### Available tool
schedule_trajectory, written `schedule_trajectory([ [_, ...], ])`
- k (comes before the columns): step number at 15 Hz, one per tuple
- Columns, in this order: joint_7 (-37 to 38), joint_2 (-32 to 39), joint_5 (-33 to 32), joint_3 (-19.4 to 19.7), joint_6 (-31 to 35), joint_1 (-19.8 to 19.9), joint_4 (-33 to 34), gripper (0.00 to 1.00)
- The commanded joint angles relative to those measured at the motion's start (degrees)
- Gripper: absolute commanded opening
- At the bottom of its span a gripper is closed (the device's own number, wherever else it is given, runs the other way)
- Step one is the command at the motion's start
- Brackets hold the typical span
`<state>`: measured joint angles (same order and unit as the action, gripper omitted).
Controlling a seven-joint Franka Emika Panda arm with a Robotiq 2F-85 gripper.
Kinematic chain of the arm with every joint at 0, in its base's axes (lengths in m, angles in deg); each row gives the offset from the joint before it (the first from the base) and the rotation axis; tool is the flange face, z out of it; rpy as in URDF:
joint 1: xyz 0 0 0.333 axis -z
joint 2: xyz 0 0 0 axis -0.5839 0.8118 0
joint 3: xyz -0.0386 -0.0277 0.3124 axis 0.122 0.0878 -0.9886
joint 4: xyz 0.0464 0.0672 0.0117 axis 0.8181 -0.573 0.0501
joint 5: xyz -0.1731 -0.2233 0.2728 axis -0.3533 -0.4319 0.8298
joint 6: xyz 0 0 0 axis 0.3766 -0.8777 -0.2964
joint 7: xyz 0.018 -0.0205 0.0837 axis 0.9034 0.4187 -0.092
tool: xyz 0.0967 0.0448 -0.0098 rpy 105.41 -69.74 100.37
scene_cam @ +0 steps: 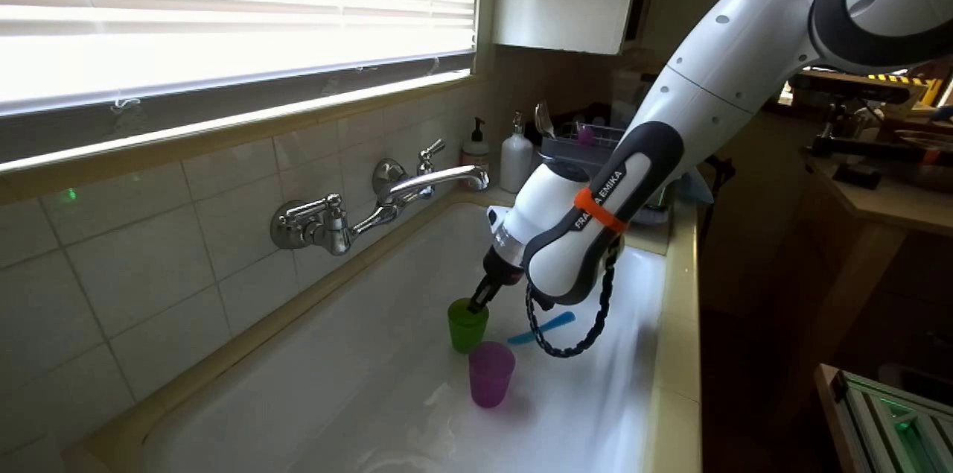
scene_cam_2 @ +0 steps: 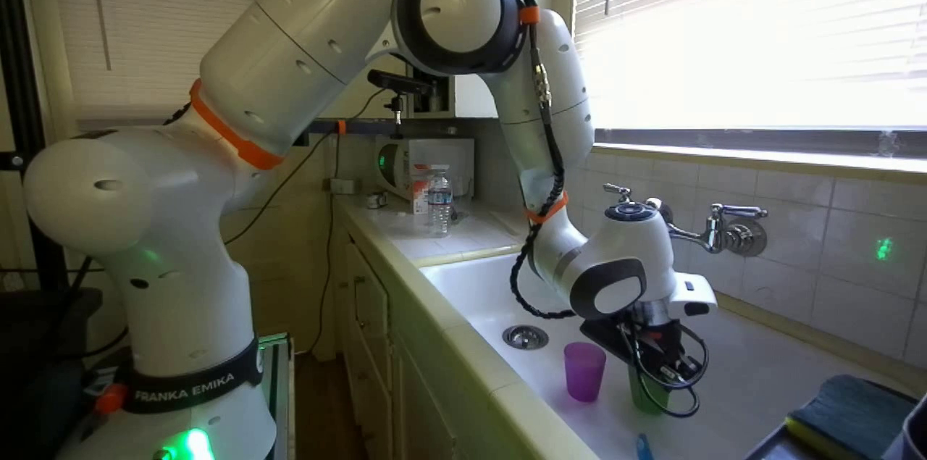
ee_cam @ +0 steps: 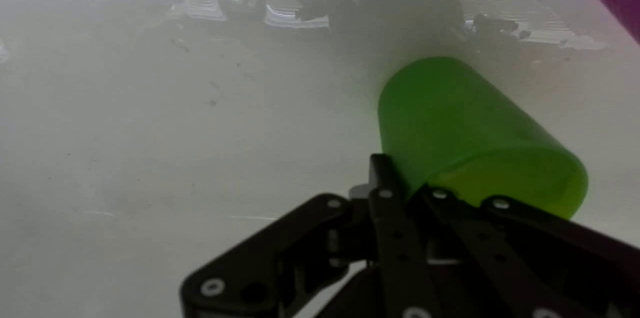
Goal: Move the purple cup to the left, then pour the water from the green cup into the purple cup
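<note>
Noting tool (ee_cam: 407,190) clamped on green cup (scene_cam: 467,331). Open basin (scene_cam: 387,335) between it and wall-side rim (scene_cam: 298,302); purple cup (scene_cam: 491,376), blue utensil (scene_cam: 555,322) near it.

Kitchen: sink (scene_cam: 335,391), wall faucet (scene_cam: 438,179), microwave (scene_cam_2: 443,151) on counter (scene_cam_2: 403,237).

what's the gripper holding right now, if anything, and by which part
The gripper holds the green cup by its wall at the rim, one finger inside, the other outside.

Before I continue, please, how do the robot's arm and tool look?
The Franka Emika Panda arm is rounded and white, with dark joint rings, orange straps, a black cable and white FRANKA EMIKA lettering on black. The tool is black, jointed, with pale round pins.
</note>
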<state>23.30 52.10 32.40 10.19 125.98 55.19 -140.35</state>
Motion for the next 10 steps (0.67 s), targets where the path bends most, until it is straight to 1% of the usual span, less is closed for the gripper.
schedule_trajectory([
  [1,-1.21,-2.85,-1.34,-0.4,-2.03,0.42,-2.03,0.02],
  [9,-1.55,-1.9,-1.1,0.39,-1.21,-0.31,-2.04,0.02],
  [10,-1.46,-1.89,-1.06,0.51,-1.22,-0.4,-2.15,0.31],
])
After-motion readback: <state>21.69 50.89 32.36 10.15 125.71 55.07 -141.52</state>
